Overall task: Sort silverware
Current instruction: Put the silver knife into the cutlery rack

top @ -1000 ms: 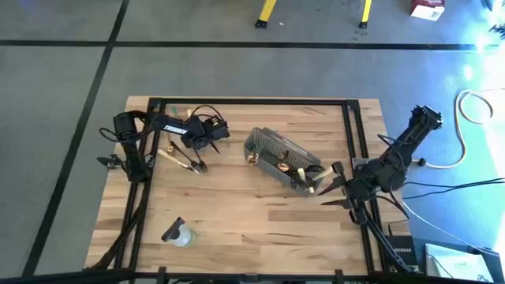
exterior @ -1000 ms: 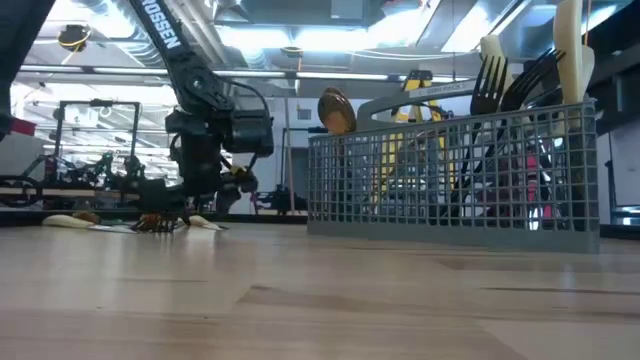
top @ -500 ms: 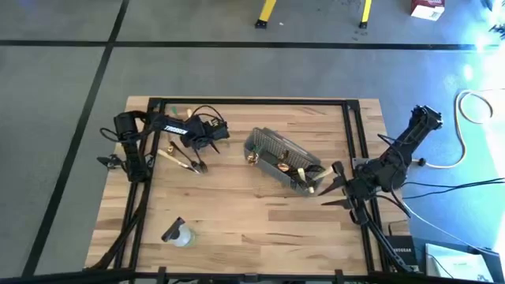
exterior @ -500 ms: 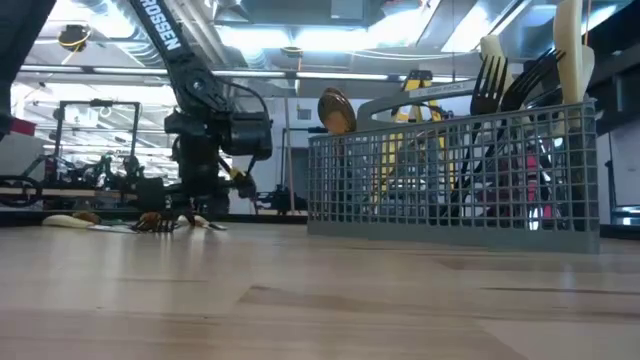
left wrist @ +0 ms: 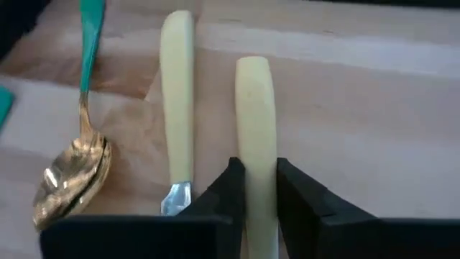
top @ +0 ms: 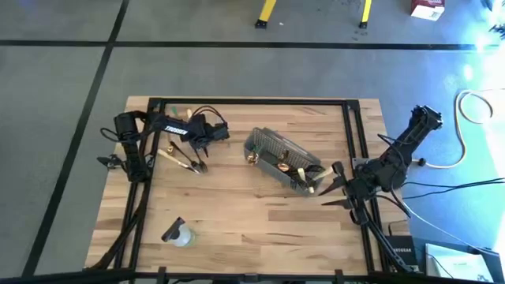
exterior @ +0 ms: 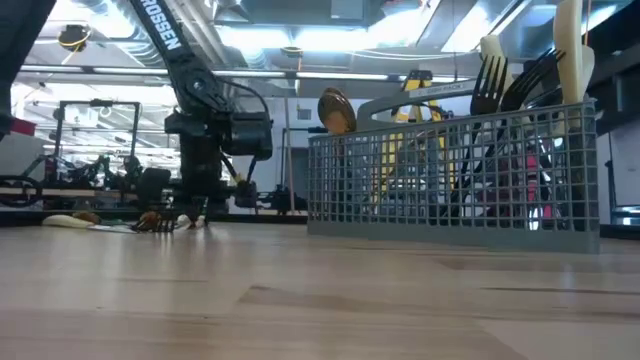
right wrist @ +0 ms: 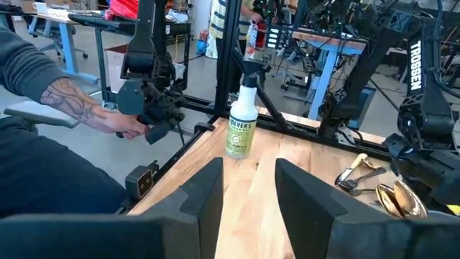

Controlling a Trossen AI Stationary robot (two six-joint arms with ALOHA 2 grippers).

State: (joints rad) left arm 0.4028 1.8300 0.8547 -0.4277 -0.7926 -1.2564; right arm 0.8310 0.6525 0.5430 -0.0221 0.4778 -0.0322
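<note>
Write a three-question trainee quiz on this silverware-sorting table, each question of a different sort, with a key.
1. True or false: the left gripper has its fingers on either side of a cream-handled utensil lying on the table.
2. Which handle colour goes with the gold spoon lying by it? A) black B) teal C) red
3. Fill in: the right gripper waits beside the grey wire-mesh ____.

Key: 1 true; 2 B; 3 basket.
</note>
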